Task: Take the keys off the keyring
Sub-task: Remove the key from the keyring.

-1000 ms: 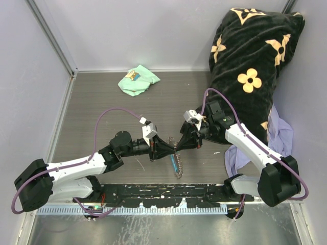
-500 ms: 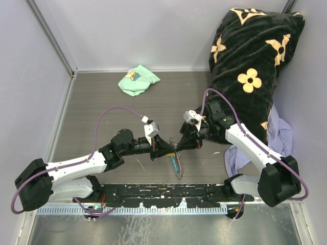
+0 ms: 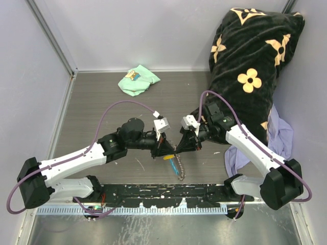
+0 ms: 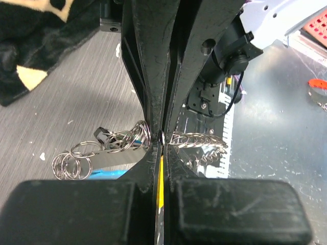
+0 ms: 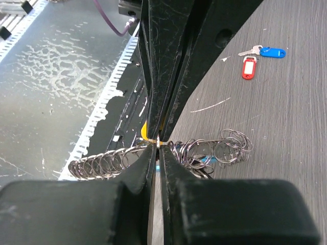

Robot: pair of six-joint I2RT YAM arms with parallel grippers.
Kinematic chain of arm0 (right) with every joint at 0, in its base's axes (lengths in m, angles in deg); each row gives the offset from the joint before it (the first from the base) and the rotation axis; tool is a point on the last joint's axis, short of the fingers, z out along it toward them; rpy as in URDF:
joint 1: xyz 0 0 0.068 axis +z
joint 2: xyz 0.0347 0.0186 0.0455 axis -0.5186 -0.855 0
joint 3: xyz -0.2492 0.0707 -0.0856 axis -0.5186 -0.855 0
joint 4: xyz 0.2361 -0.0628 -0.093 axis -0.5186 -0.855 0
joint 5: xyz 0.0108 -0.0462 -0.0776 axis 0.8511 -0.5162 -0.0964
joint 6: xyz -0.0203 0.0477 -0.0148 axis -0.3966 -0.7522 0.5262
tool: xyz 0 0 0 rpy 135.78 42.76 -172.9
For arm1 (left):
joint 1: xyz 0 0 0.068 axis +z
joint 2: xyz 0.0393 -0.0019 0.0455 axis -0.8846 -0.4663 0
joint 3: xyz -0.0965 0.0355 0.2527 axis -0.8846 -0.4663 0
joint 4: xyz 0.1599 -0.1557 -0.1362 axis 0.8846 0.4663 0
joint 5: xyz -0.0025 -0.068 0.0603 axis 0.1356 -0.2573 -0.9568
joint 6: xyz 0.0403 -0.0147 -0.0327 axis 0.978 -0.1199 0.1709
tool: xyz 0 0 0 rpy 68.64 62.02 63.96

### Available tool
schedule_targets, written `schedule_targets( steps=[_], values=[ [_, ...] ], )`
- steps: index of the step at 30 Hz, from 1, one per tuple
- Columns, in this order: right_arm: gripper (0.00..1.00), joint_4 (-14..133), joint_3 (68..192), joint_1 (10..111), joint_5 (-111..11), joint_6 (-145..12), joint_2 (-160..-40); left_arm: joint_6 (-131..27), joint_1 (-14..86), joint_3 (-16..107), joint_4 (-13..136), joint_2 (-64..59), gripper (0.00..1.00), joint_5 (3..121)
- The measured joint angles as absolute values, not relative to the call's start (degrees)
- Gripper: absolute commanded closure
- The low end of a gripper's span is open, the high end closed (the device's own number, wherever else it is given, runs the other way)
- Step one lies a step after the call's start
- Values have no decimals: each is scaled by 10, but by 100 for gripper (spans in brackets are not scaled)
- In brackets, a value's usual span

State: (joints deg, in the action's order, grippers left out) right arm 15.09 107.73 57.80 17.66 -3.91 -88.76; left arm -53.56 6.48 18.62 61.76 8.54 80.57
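Observation:
My two grippers meet tip to tip above the table's middle. The left gripper (image 3: 169,149) (image 4: 162,140) is shut on a key with a yellow tag (image 4: 161,171) (image 3: 168,157), which shows as a yellow strip between its fingers. The right gripper (image 3: 179,147) (image 5: 158,143) pinches the keyring (image 5: 159,141) at its tips, its jaws a hair apart. The grey link chain (image 3: 179,172) (image 5: 102,161) (image 4: 196,139) droops on both sides, with the sky-blue fob (image 3: 175,164) under it. A red-tagged key (image 5: 249,67) and a blue-tagged key (image 5: 271,52) lie loose on the table.
A mint-green cloth (image 3: 138,80) lies at the back. A black flowered blanket (image 3: 250,56) fills the back right, with a lavender cloth (image 3: 280,137) beside the right arm. The black mounting rail (image 3: 163,191) runs along the near edge.
The left gripper has closed, and it has stayed in place with the wrist turned. The yellow tag now shows just below where the grippers meet. The right arm shifted slightly.

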Motion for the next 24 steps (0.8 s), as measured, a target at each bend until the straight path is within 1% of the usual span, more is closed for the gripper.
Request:
schedule_targets(
  steps=[6,9,20,22,24],
  values=[
    [87,146,1078,580,156,-39,-887,-523,65,267,733,39,100,811],
    [85,146,1078,582,149,-42,-887,-517,65,295,772,23,100,812],
    [85,149,1078,582,139,-57,-887,-512,65,360,848,-26,100,822],
    [87,151,1078,581,140,-59,-887,-512,67,374,861,-33,100,827],
    [93,151,1078,581,141,-59,-887,-512,68,387,876,-40,100,830]
  ],
)
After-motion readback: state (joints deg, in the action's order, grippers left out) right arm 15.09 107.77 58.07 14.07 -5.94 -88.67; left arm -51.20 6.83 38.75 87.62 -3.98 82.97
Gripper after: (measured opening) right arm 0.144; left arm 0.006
